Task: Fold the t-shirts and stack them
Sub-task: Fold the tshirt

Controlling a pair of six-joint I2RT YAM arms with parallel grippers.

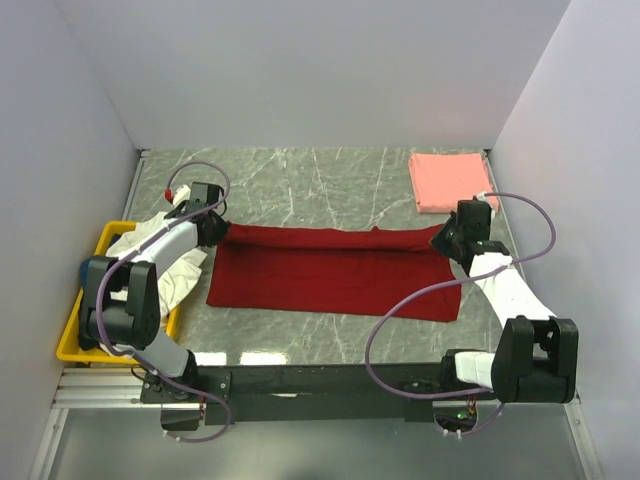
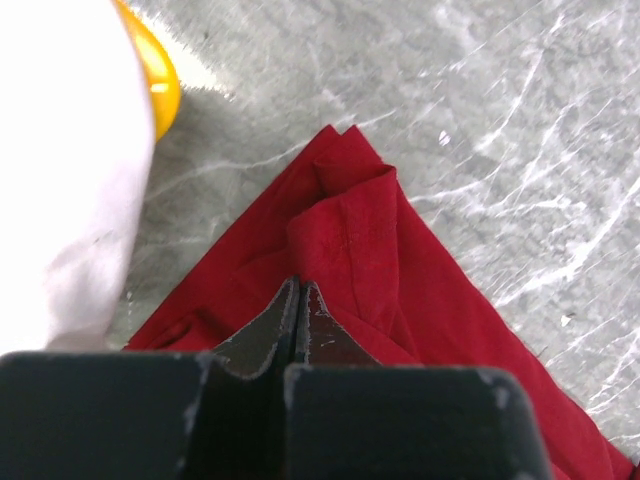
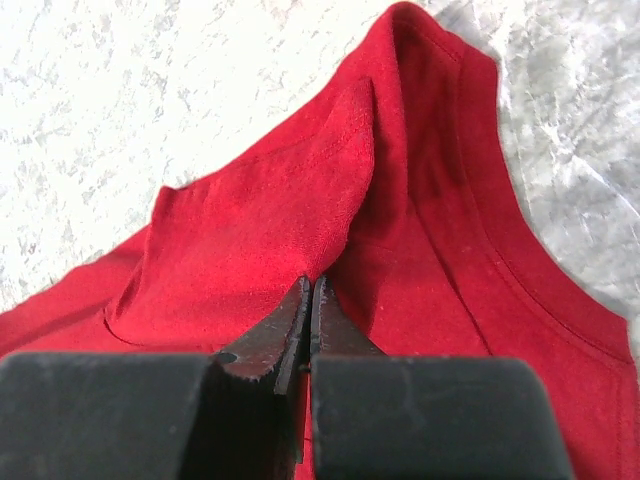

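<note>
The left hand (image 2: 300, 288) is clenched, its two dark tapered fingers pinching a raised fold of the soft dark red t-shirt (image 2: 400, 280) at the garment's left end. The right hand (image 3: 310, 285) is likewise clamped on a peaked fold of the same fine-knit cloth, beside a stitched hem. Between them the shirt's far edge runs as a taut, rolled ridge. The rest lies flat as a wide rectangle across the middle of the grey veined-marble counter (image 1: 300, 180). A salmon-pink t-shirt (image 1: 450, 180), folded into a neat square, sits at the far right corner. A crumpled cream-white t-shirt (image 1: 185, 275) spills over the yellow plastic bin (image 1: 75, 335) at the left edge.
</note>
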